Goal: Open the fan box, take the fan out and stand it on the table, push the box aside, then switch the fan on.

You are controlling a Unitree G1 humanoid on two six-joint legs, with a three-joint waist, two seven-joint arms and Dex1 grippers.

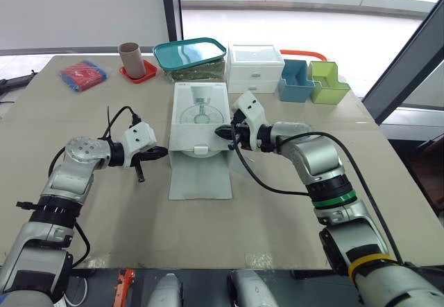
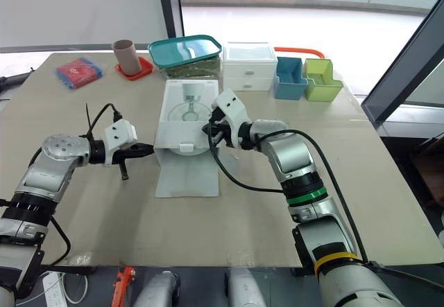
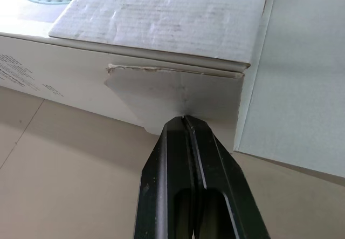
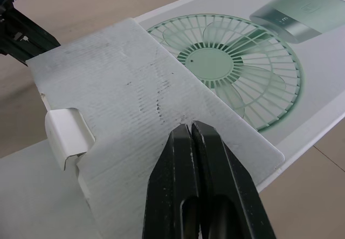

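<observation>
The white fan box (image 1: 200, 109) lies flat in the middle of the table (image 1: 125, 210), a green fan printed on its top. Its long lid panel (image 1: 201, 179) is folded out onto the table towards me. A flap with a tuck tab (image 4: 124, 93) lies back over the print. My left gripper (image 1: 161, 152) is shut, its tip against the small side flap (image 3: 178, 90) at the box's left corner. Shut as well, my right gripper (image 1: 222, 132) rests its tips on the tabbed flap at the box's right edge. The fan itself is mostly hidden inside.
Along the far edge stand a brown cup (image 1: 130, 57) on a red coaster, a teal-lidded container (image 1: 189, 54), a white drawer unit (image 1: 254, 68), a blue bin (image 1: 297, 80) and a green bin (image 1: 327, 82). A red and blue packet (image 1: 83, 73) lies far left.
</observation>
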